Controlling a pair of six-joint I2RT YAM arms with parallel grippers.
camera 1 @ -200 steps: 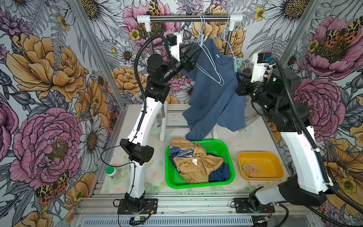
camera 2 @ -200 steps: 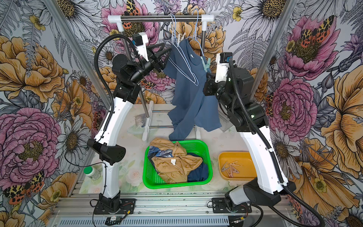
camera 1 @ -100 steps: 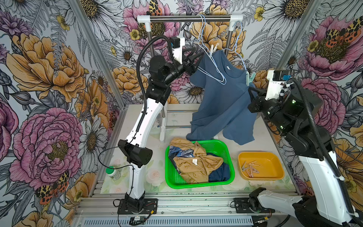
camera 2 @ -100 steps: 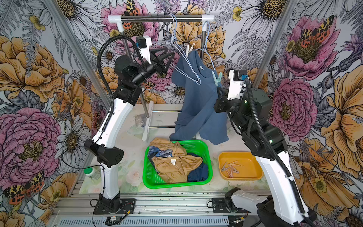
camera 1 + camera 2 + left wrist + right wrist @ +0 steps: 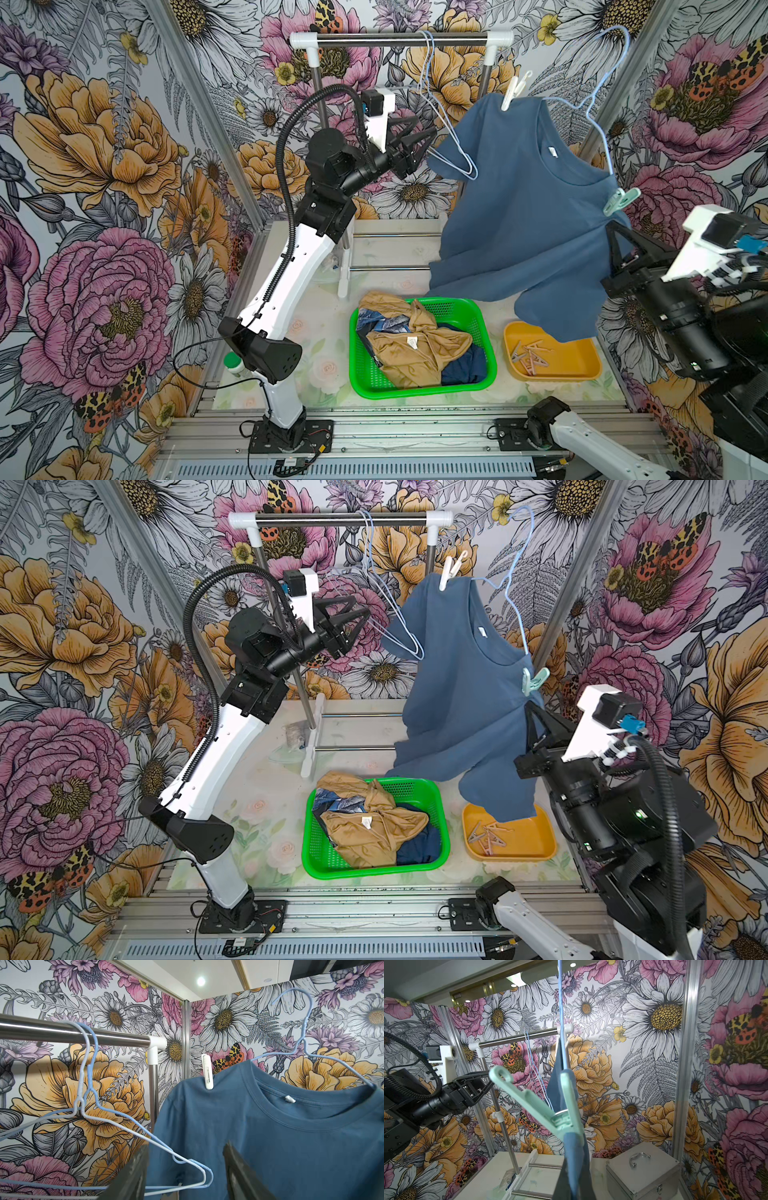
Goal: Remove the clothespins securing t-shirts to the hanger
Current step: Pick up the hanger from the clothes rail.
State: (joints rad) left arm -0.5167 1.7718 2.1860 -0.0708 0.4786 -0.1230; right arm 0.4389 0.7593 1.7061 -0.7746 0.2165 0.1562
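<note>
A slate blue t-shirt (image 5: 528,216) (image 5: 461,696) hangs tilted on a light blue wire hanger (image 5: 615,62), whose hook is off the rail, to its right. A white clothespin (image 5: 513,89) (image 5: 207,1072) clips the shirt's far shoulder and a mint green clothespin (image 5: 621,200) (image 5: 550,1109) the near one. My right gripper (image 5: 613,226) (image 5: 574,1190) is shut on the shirt's shoulder just under the mint clothespin. My left gripper (image 5: 427,126) (image 5: 185,1169) stands open beside the shirt's sleeve and the corner of two empty hangers (image 5: 89,1088).
A green basket (image 5: 415,390) holds a tan t-shirt (image 5: 411,345) and a navy one (image 5: 463,368). A yellow tray (image 5: 590,370) holds several loose clothespins (image 5: 530,357). The steel rail (image 5: 399,37) stands at the back. A silver case (image 5: 641,1169) sits on the table.
My right arm has drawn back to the right and forward with the blue shirt. The hanger's hook has come off the rail. The left gripper has stayed open near the sleeve.
</note>
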